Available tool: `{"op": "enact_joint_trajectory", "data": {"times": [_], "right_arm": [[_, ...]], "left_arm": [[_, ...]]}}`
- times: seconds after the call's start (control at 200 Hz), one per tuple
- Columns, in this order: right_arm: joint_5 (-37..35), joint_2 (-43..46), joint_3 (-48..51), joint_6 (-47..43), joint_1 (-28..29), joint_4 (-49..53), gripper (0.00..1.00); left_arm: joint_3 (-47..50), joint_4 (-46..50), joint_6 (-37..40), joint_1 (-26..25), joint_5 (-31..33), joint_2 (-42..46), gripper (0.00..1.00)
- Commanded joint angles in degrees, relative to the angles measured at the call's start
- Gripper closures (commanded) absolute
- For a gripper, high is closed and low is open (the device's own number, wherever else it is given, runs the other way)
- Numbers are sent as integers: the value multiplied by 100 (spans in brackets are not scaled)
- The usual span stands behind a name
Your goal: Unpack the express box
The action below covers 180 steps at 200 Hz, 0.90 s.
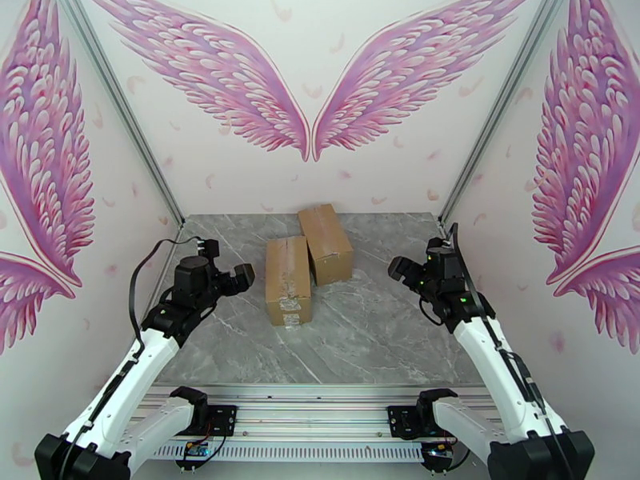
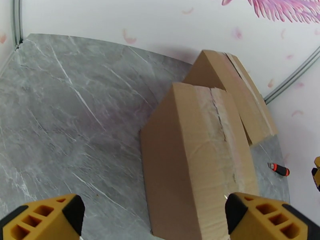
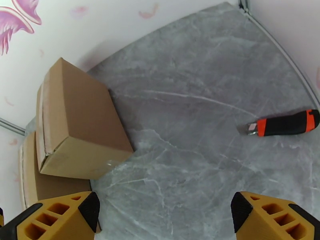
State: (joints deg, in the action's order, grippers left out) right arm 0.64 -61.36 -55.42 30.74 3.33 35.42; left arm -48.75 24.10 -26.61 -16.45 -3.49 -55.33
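Lying near the middle of the grey table, a cardboard box sealed with tape along its top is set just beside a second box at its far right. An orange-and-black knife is laid on the table right of the boxes, probably for cutting the tape, and the right gripper is held near it, spread wide and empty. The left gripper is held by the taped box, also wide and empty, likely to steady it.
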Motion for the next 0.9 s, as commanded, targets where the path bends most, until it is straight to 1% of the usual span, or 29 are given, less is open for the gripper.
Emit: {"op": "enact_joint_trajectory", "data": {"times": [0.0,0.13,0.16,0.235,0.285,0.485,0.58,0.635,0.745,0.894], "right_arm": [[418,-446,-355,292,-279,442,8],[641,-1083,-709,436,-524,740,10],[658,-1223,-802,452,-562,823,12],[670,-1542,-965,518,-661,968,12],[676,-1698,-1035,583,-754,1035,12],[799,-2151,-1083,1020,-1250,1094,12],[562,-2369,-1183,1370,-1434,1261,17],[485,-2504,-1242,1496,-1495,1302,16],[596,-2728,-1259,1725,-1621,1171,17],[360,-3166,-1483,1928,-1812,1288,16]], "left_arm": [[-126,175,-127,-214,-321,-106,1],[-76,146,-135,-539,-318,-226,1],[-52,91,-162,-607,-309,-225,1],[89,-185,-308,-809,-334,-245,1],[165,-369,-359,-950,-354,-307,1],[157,-497,-359,-1317,-188,-593,1],[137,-510,-285,-1408,-114,-635,1],[121,-499,-221,-1417,-79,-628,1],[91,-388,-42,-1414,28,-567,1],[57,-217,168,-1403,301,-416,1]]}}
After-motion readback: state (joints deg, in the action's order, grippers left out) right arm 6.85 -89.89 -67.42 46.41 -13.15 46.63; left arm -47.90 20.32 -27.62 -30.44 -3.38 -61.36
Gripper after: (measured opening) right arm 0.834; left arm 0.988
